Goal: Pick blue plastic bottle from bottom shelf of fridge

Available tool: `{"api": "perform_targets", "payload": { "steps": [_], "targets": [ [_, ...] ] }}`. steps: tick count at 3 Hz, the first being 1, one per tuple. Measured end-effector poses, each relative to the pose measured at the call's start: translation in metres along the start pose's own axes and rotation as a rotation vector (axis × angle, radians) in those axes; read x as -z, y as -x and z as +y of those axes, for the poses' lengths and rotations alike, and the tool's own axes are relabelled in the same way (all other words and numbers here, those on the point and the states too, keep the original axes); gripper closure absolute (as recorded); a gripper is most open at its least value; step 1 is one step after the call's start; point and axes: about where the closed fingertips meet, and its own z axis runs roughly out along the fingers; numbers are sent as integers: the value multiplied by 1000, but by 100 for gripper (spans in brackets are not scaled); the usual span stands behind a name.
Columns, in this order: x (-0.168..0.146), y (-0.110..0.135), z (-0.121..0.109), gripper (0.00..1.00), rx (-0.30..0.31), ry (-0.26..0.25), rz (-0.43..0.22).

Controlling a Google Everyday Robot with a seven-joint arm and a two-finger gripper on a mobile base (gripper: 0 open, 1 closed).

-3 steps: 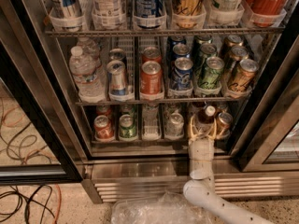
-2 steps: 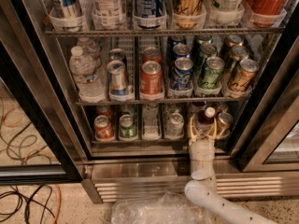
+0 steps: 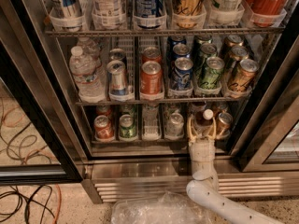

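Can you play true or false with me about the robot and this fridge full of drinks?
1. The gripper is up at the top shelf. False: the gripper is down at the bottom shelf of the fridge, right at the blue plastic bottle.
2. The blue plastic bottle has a white cap. True.
3. A big clear water bottle stands at the left end of the middle shelf. True.
4. The red can on the bottom shelf is at the far right. False: the red can is at the left end, next to a green can.
5. A crinkly clear plastic bag lies on the floor in front of the fridge. True.
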Motion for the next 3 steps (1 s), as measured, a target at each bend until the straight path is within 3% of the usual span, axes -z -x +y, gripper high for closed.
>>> {"api": "perform_targets", "payload": {
  "steps": [2, 3],
  "targets": [
    [0, 6, 0, 100, 3, 0, -17],
    [6, 27, -2, 100, 21, 10, 13]
  ]
}}
